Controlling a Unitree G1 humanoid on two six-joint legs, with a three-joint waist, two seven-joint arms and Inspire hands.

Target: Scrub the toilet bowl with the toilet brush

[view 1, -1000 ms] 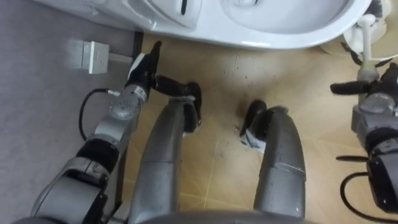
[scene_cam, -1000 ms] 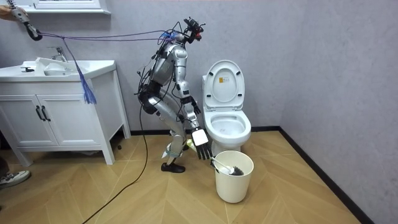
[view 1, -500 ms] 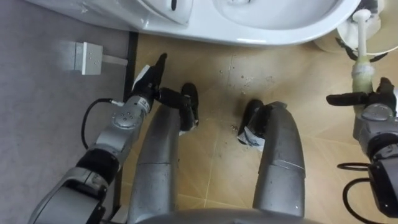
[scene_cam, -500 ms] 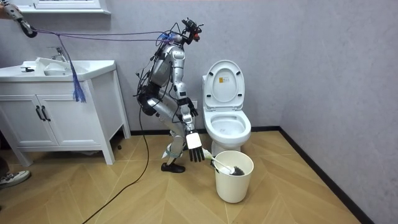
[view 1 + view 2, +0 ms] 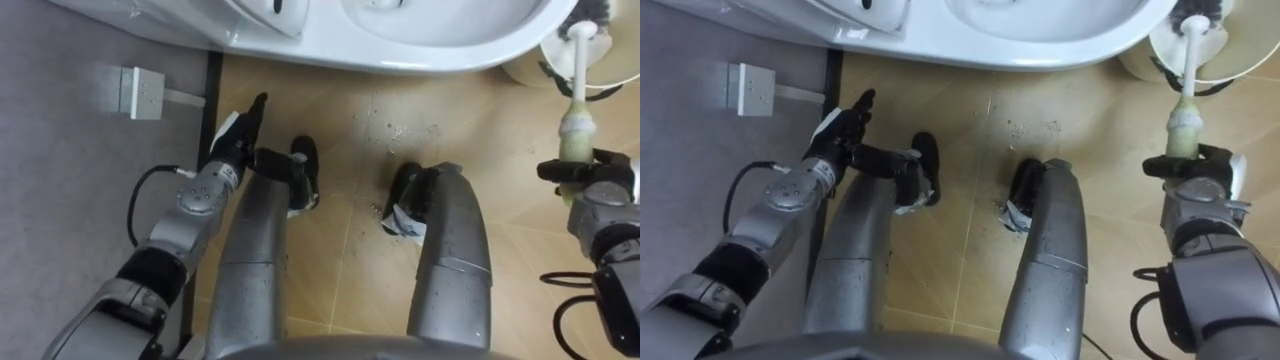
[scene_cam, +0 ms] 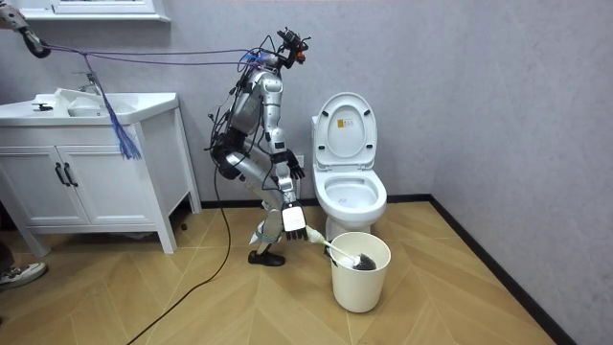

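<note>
Beside the toilet (image 5: 420, 45) I stood bent forward over flexed knees, my feet planted on the wooden floor (image 5: 510, 250) just short of the bowl's side. The toilet's lid (image 6: 345, 129) was up against the grey wall and the bowl lay uncovered.

My right hand (image 5: 590, 172) hung low toward the front of the toilet, down by my right knee. Its fingers and thumb were curled round the pale lower end of the brush (image 5: 577, 80), clamped on it. From that hand the brush's white stem ran away from me, toward the white bucket, and its dark bristled head sat down inside it. The bucket stood on the floor in front of the toilet, close to the bowl. In the eye views its rim showed just past the right end of the bowl, and the brush leaned against that rim.

My left hand (image 5: 235, 135) was toward the back of the toilet, beside my left knee, with nothing in it. Its fingers were straight and held together, pointing forward along the dark skirting at the foot of the wall. Left of the toilet's base a small white box (image 5: 134, 90) was fixed to that wall. Farther left of the toilet, well apart from it, stood a white cabinet (image 6: 96, 182) with a basin on top.
</note>
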